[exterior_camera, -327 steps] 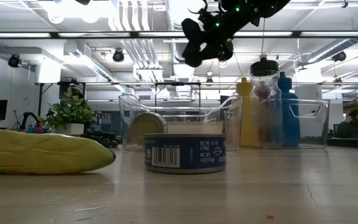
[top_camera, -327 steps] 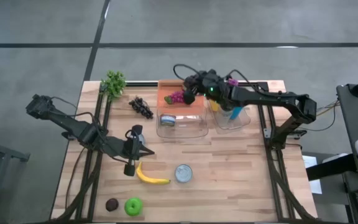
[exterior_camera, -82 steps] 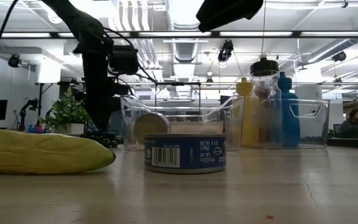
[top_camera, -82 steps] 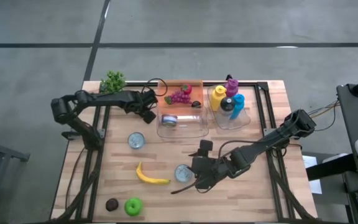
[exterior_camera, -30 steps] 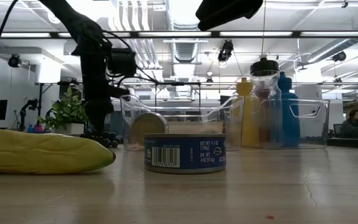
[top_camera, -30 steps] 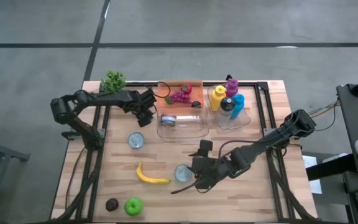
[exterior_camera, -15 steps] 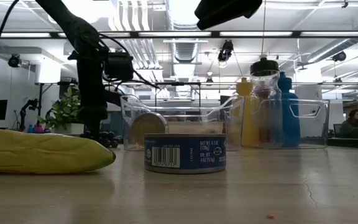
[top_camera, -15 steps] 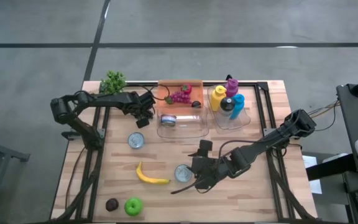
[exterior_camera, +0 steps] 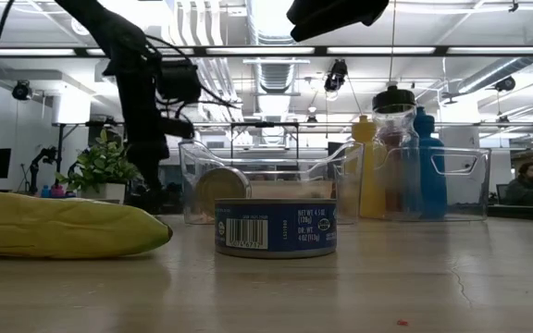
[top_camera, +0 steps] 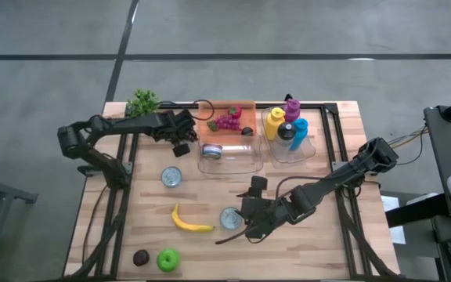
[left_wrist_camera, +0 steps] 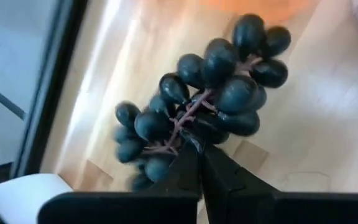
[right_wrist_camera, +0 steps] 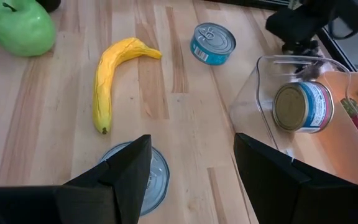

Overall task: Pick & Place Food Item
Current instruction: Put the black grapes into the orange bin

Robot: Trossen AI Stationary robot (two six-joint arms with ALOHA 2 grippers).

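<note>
Can (exterior_camera: 275, 228) label shows a barcode and net weight. At 11 o'clock, left gripper (left_wrist_camera: 199, 144) pinches black grapes (left_wrist_camera: 213, 93); right gripper (right_wrist_camera: 191, 163) gapes empty.

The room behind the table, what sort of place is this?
Probably a lab or workshop: strip lights and bare ducts overhead, a grey concrete floor, and a wooden table set with toy food.
</note>
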